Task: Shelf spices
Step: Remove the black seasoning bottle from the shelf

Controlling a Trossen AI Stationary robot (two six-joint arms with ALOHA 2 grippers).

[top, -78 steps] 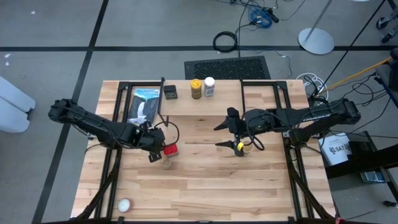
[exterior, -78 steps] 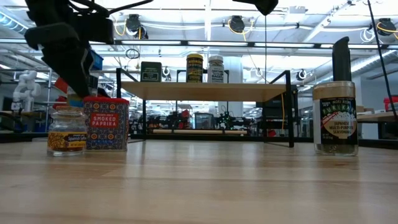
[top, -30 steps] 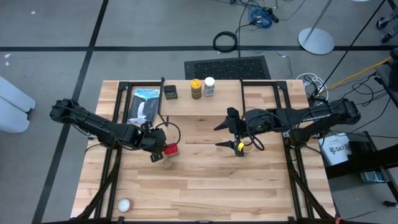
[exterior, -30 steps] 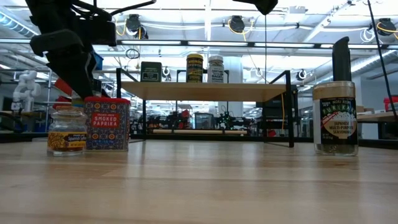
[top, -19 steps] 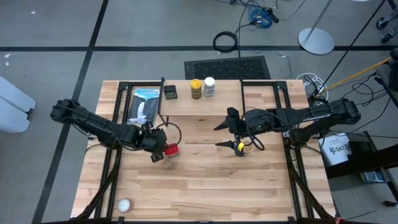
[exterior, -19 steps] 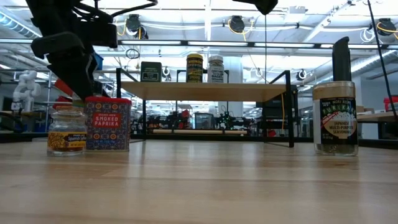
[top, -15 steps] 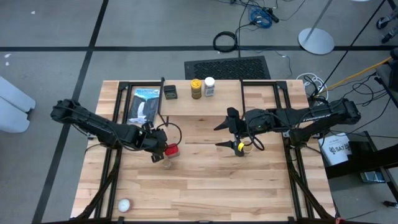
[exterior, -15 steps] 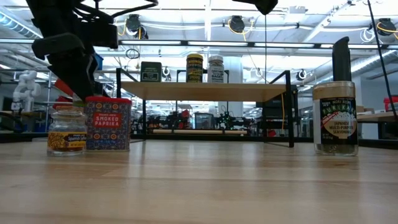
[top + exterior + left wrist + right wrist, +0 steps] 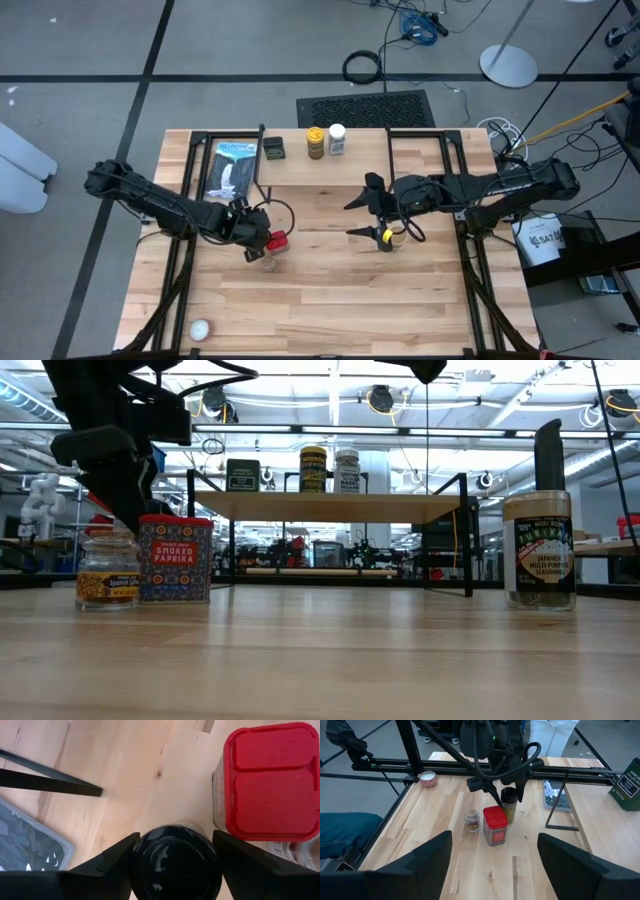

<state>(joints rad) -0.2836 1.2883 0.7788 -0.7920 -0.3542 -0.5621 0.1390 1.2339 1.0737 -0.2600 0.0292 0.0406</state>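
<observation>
Table [image 9: 340, 290]: light wood planks, smooth, matt. Red tin [image 9: 270, 780]: lid looks glossy plastic; printed sides. Dark-lidded jar [image 9: 175, 865]: shiny black lid. Small jar [image 9: 107, 572]: clear glass. Shelf [image 9: 330, 506]: pale wood top, thin black metal legs.

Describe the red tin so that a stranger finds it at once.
On the wooden table, look beside the left pincer, well in front of the shelf. The smoked paprika tin stands among two jars; it alone is square, with a red lid.

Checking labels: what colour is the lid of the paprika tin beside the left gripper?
Red; the paprika tin's lid shows best in the left wrist view.
</observation>
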